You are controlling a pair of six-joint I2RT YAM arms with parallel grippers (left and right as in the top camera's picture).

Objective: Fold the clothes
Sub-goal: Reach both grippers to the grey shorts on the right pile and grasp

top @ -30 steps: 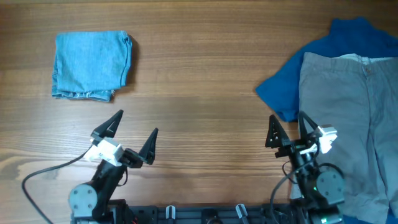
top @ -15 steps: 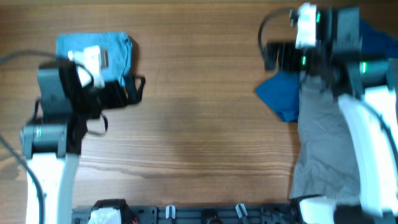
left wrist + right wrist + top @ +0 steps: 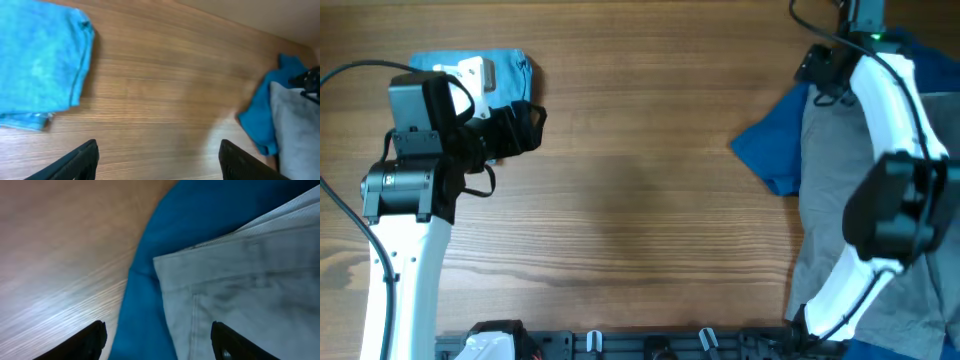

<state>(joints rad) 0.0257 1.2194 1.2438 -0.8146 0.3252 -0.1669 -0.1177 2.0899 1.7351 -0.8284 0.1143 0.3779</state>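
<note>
Grey shorts [image 3: 840,210] lie at the right side of the table, on top of a royal-blue garment [image 3: 770,150]. A folded light-blue denim piece [image 3: 510,68] sits at the far left, partly hidden by my left arm. My left gripper [image 3: 525,130] is open and empty, beside the denim; the left wrist view shows the denim [image 3: 40,60] and the wide-apart fingers [image 3: 157,160]. My right gripper [image 3: 815,70] hovers open over the top corner of the shorts. The right wrist view shows its fingers [image 3: 160,340] straddling the shorts' edge [image 3: 240,290] and the blue garment [image 3: 150,310], holding nothing.
The wooden table [image 3: 640,200] runs between the two piles. The arm bases and a rail [image 3: 650,345] line the near edge. The grey shorts run off the right edge of the overhead view.
Both arms have moved from the near edge and reached to the far side: the left one to the denim piece, the right one to the top of the grey shorts. The clothes have not moved.
</note>
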